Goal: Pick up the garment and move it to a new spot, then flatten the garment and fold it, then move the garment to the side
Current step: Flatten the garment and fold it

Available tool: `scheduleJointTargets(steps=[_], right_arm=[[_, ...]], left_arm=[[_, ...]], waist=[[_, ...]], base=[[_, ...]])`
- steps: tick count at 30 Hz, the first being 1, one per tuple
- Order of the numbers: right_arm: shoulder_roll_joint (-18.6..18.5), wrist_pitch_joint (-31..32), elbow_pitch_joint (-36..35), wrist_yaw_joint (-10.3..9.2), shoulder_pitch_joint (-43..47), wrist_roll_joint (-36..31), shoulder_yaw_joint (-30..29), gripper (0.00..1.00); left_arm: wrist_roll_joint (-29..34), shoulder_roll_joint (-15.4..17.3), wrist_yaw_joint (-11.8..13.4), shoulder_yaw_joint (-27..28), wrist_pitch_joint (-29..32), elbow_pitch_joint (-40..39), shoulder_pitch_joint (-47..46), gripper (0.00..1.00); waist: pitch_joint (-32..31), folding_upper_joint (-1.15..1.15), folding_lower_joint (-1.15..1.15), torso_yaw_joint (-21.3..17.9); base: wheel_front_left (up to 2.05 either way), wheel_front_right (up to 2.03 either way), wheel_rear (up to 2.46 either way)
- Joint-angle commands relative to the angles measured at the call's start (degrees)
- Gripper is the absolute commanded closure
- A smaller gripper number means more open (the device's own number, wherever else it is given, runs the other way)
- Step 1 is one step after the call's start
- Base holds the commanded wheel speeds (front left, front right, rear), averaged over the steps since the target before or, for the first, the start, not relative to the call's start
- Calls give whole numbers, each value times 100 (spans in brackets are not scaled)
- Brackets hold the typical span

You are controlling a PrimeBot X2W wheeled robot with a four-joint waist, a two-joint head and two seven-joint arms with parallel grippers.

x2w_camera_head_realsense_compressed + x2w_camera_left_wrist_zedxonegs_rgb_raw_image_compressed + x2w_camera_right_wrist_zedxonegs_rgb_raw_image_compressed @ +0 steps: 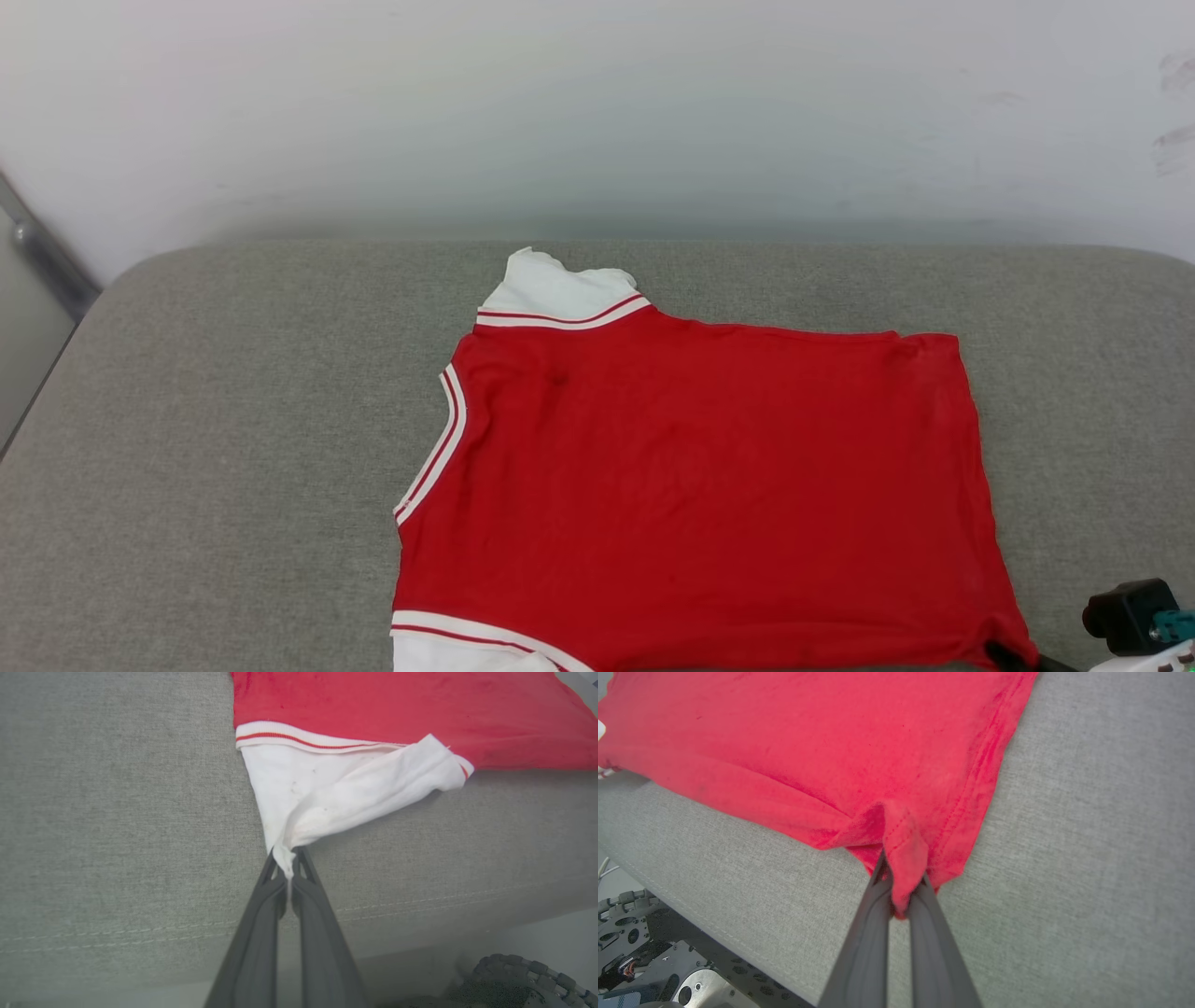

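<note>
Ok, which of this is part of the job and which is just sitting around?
In the job:
garment, lying on the grey cushion
left jaws, shut on its white sleeve
right jaws, shut on its red hem corner

Just there:
pale wall
metal framework

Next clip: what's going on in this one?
A two-armed robot is working a red T-shirt spread on a grey cushioned surface, with no print showing on the upper side. Its left hand is pinched shut on the tip of the near white sleeve. Its right hand is pinched shut on a bunched red hem corner. Both grips sit near the surface's front edge. The shirt lies mostly flat, not yet folded.
</note>
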Motion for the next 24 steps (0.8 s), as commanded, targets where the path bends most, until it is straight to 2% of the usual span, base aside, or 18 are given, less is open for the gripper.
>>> scheduleJointTargets(steps=[1,7,17,24], right_arm=[[63,87,-73,-5,128,-92,-143,100],[207,358,-337,-5,104,-252,-535,100],[317,735,-869,-5,-434,-509,-1067,100],[366,927,-1015,-5,-991,-572,-1143,100]], left_arm=[[76,37,-5,-1,-8,-44,-94,100],[375,147,-121,-4,5,-3,-668,100],[861,344,-513,117,167,292,-2196,100],[1070,375,-980,135,361,762,-3381,100]], waist=[[23,0,1,4],[167,0,1,9],[713,0,1,-193],[1248,0,1,-355]], base=[[0,0,0],[0,0,0],[0,0,0],[0,0,0]])
